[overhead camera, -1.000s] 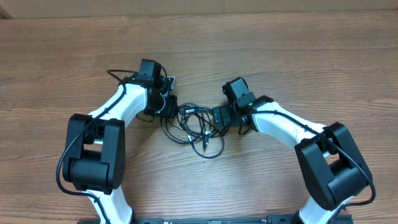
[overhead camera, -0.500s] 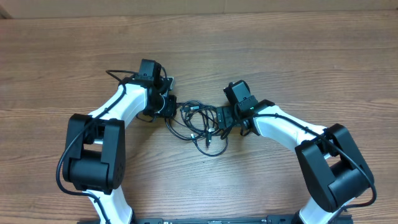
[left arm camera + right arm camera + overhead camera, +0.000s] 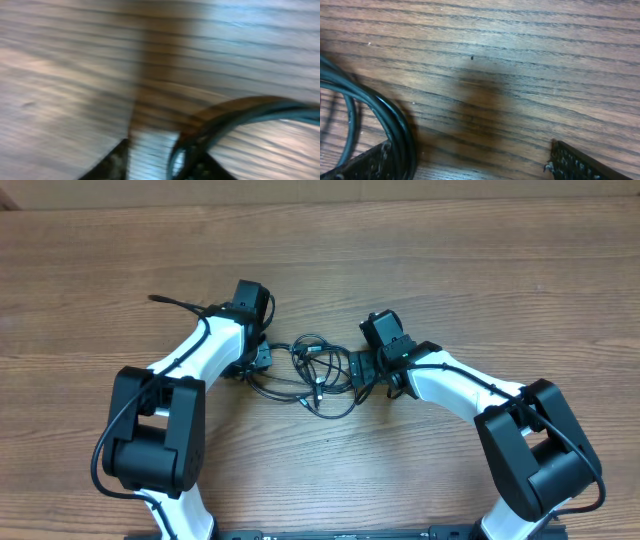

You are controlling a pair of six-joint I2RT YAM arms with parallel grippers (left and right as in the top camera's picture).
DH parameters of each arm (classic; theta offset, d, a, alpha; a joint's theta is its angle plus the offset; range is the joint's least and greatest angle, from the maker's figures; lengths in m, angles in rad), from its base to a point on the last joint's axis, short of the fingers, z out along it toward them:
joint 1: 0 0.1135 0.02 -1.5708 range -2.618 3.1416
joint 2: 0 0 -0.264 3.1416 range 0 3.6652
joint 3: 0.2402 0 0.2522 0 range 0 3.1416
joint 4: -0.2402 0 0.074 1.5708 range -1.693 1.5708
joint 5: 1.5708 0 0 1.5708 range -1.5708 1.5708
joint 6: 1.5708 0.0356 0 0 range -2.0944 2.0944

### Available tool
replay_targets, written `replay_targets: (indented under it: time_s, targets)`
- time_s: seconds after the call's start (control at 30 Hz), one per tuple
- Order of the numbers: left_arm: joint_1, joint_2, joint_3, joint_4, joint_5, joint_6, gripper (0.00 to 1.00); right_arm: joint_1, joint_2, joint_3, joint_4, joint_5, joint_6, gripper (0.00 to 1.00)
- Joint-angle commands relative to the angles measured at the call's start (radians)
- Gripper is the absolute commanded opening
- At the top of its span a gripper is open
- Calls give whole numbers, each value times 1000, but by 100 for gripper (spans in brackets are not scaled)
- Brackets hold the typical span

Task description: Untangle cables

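The cables (image 3: 318, 377) lie as a loose tangle of thin black cords on the wooden table between my two grippers. My left gripper (image 3: 261, 361) is at the tangle's left end. In the blurred left wrist view its jaws (image 3: 165, 160) are partly open by a black cable strand (image 3: 240, 112) that curves off to the right. My right gripper (image 3: 357, 370) is at the tangle's right edge, low over the table. In the right wrist view its fingers (image 3: 470, 162) are wide apart, and a cable loop (image 3: 392, 122) lies against the left finger.
The wooden table (image 3: 450, 270) stretches all round; its back edge runs along the top of the overhead view. A thicker black arm wire (image 3: 170, 301) sticks out to the left of the left wrist. Both arm bases stand at the near edge.
My left gripper has turned and shifted slightly left. The tangle has spread and moved up a little. The right gripper has barely moved.
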Motion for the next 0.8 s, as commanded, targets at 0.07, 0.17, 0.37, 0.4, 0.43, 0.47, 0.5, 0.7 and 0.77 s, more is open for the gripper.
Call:
replay_targets:
  time_s: [0.07, 0.17, 0.37, 0.4, 0.43, 0.47, 0.5, 0.7, 0.77]
  targets:
    - [71, 37, -64, -34, -187, -63, 54, -5, 26, -47, -21, 15, 25, 94]
    - [121, 37, -64, -56, -182, -56, 57, -5, 26, -47, -21, 15, 25, 94]
    - [252, 37, -64, -82, -21, 3, 59, -5, 26, -47, -21, 15, 25, 94]
    - [278, 37, -64, -85, 10, 3, 59, -5, 26, -47, -21, 15, 25, 94]
    - [298, 37, -64, -87, 34, 3, 59, -5, 26, -47, -21, 15, 25, 94]
    - [327, 37, -64, -87, 61, 3, 59, -5, 26, -47, -21, 15, 26, 94]
    - [349, 37, -64, -87, 83, 3, 59, -5, 26, -47, -21, 15, 26, 94]
    - [504, 37, -64, -84, 296, 45, 78, -5, 26, -47, -23, 16, 25, 94]
    - [550, 37, -64, -83, 393, 89, 78, -5, 26, -47, -23, 16, 26, 94]
